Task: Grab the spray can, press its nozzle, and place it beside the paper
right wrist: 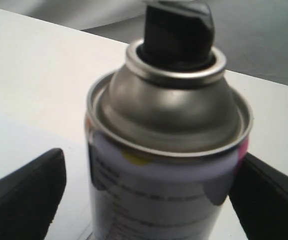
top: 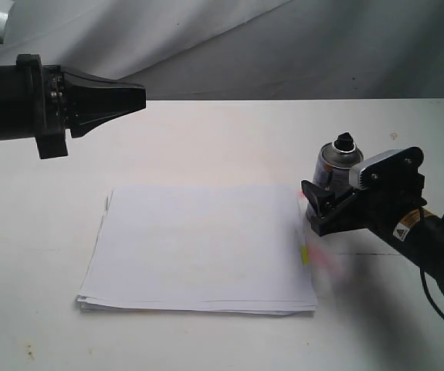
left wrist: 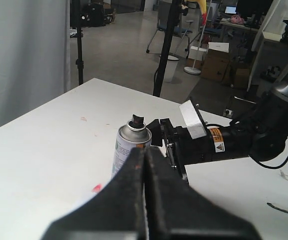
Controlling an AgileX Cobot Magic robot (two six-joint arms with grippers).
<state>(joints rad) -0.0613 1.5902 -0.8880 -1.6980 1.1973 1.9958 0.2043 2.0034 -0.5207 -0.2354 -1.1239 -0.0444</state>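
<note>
One spray can [top: 334, 164] stands upright on the white table [top: 206, 139], just beside the paper [top: 206, 247] (contents unseen), with its black nozzle [top: 345, 141] on top. The right gripper [top: 323, 202] straddles it with fingers spread, one side showing a gap. The left gripper [top: 133, 97] hangs clenched and empty, well apart.

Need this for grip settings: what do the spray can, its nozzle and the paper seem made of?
The spray can looks metal: glossy silver-grey dome with reflections and a rolled rim. The nozzle is matte black, likely plastic. The paper is thin matte white sheets, layered edges showing.
</note>
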